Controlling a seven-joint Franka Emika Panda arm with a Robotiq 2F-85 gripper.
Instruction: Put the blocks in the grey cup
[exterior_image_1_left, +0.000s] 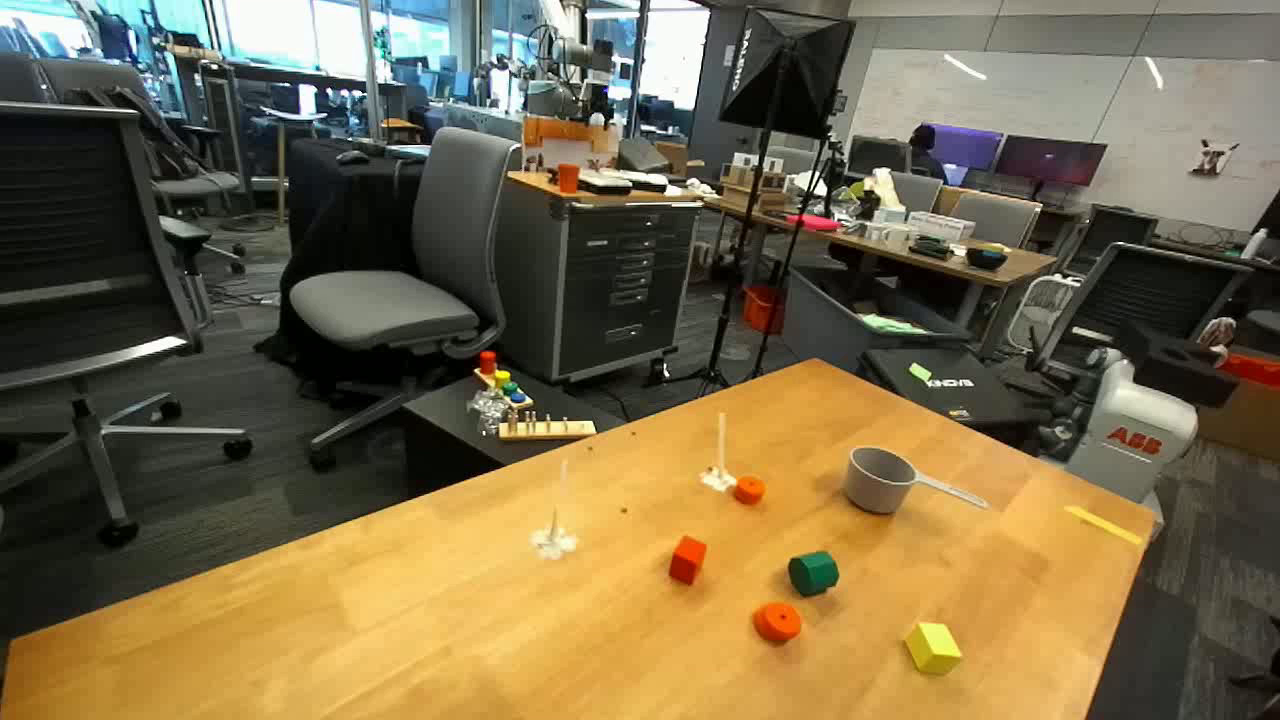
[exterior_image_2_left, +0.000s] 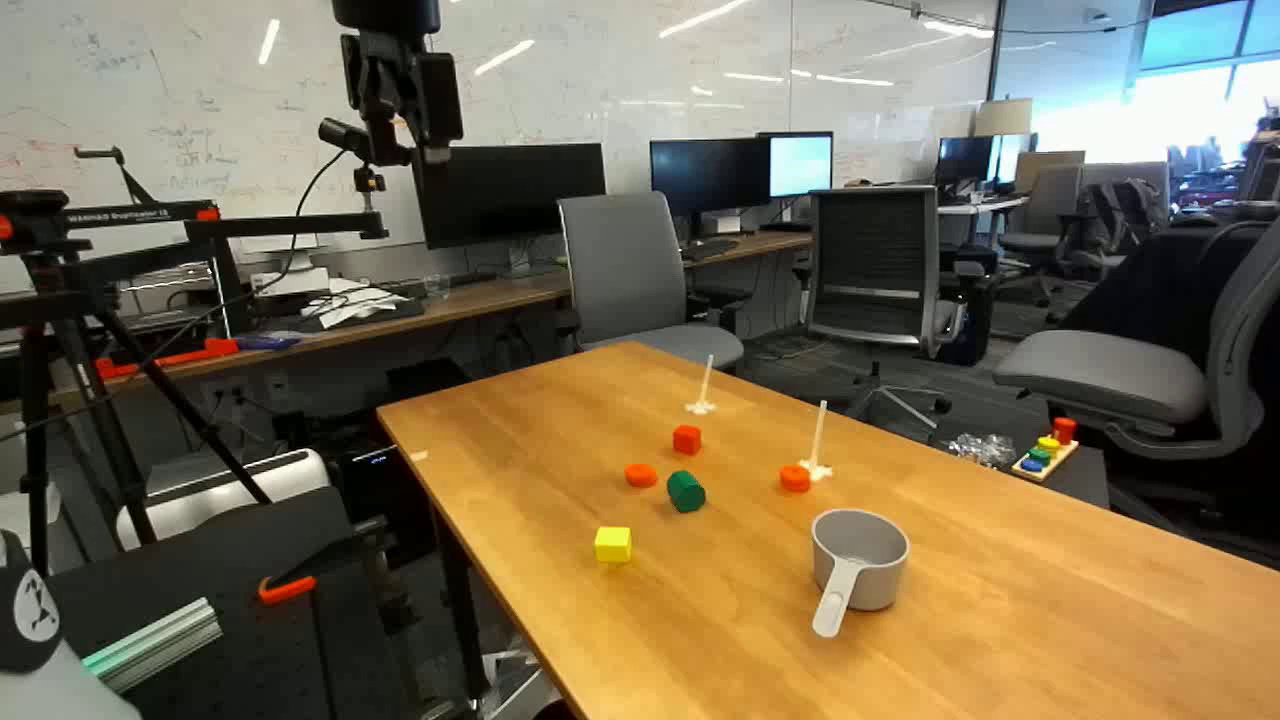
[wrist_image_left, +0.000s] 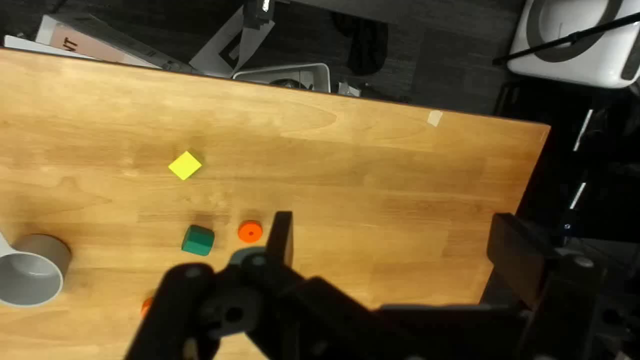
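Note:
The grey cup (exterior_image_1_left: 872, 488) with a long handle stands upright on the table, also in the wrist view (wrist_image_left: 59, 252); no block shows in it. A yellow block (exterior_image_1_left: 933, 648), a green block (exterior_image_1_left: 814, 573), a red cube (exterior_image_1_left: 687, 560) and two round orange blocks (exterior_image_1_left: 778, 622) (exterior_image_1_left: 749, 490) lie apart on the table. In the wrist view the yellow (wrist_image_left: 185, 165), green (wrist_image_left: 198, 240) and one orange block (wrist_image_left: 250, 231) lie left of the fingers; the red cube is hidden. My gripper (wrist_image_left: 392, 225) is open and empty, high above the table in an exterior view (exterior_image_2_left: 412, 148).
Two thin white sticks (exterior_image_1_left: 721, 450) (exterior_image_1_left: 560, 510) stand upright on the table (exterior_image_1_left: 400, 600); one orange block sits right beside a stick's base. The table's edge (wrist_image_left: 300, 92) crosses the wrist view. A small dark side table (exterior_image_1_left: 440, 435) with toys stands beyond the table.

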